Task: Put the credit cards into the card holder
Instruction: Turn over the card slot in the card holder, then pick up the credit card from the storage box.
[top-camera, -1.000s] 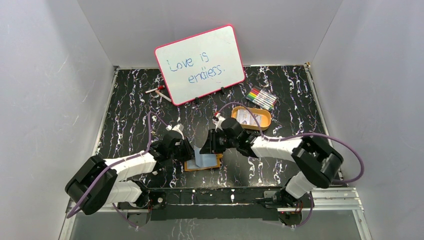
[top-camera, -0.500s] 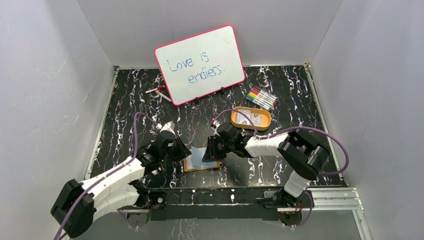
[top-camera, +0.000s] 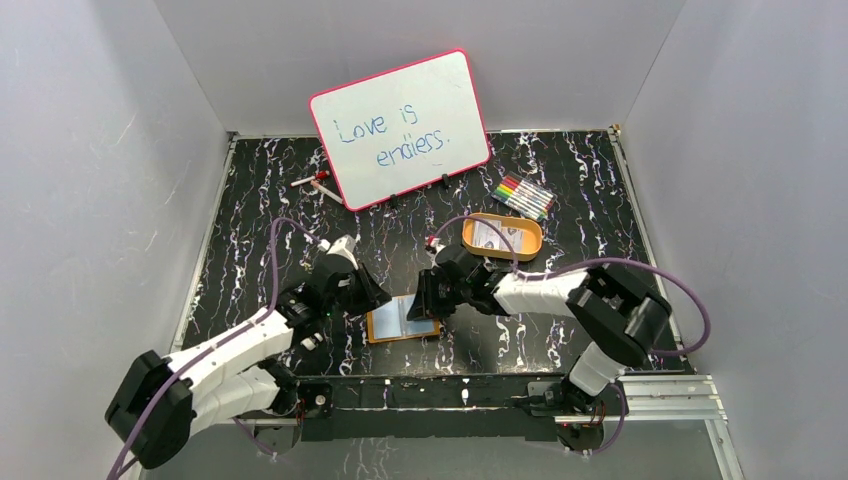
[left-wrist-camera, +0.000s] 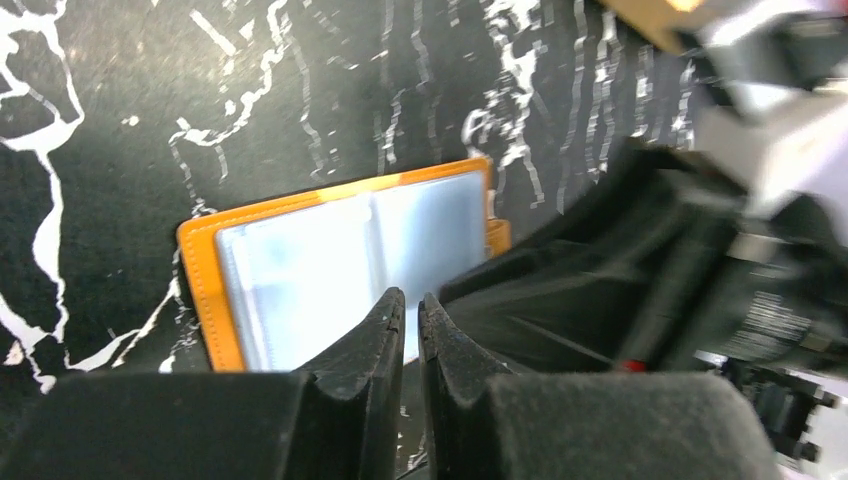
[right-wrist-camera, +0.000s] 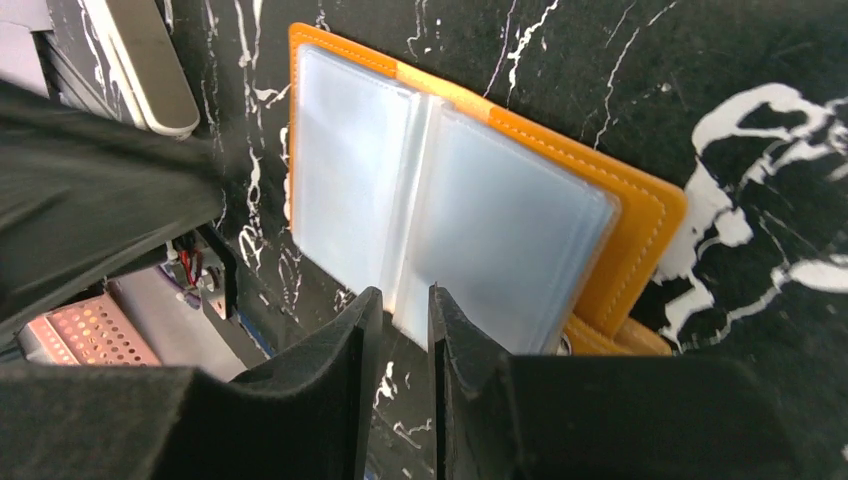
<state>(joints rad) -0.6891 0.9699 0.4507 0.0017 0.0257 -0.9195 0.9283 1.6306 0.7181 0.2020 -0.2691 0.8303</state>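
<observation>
Left gripper (left-wrist-camera: 411, 305): jaws pressed almost together, empty, over the open orange leather card holder (left-wrist-camera: 300, 270) with clear sleeves, flat on the black marbled table (left-wrist-camera: 120, 120). Right gripper (right-wrist-camera: 396, 300): narrow gap at the sleeve edge, grip unclear. Only the top view shows the pale credit cards (top-camera: 497, 234) in the orange oval tray (top-camera: 536, 243), close together, and both arms stretched low, converging on the holder.

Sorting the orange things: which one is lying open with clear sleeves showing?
The rectangular card holder, spread flat like a booklet; the oval tray farther back is a rimmed dish.
</observation>
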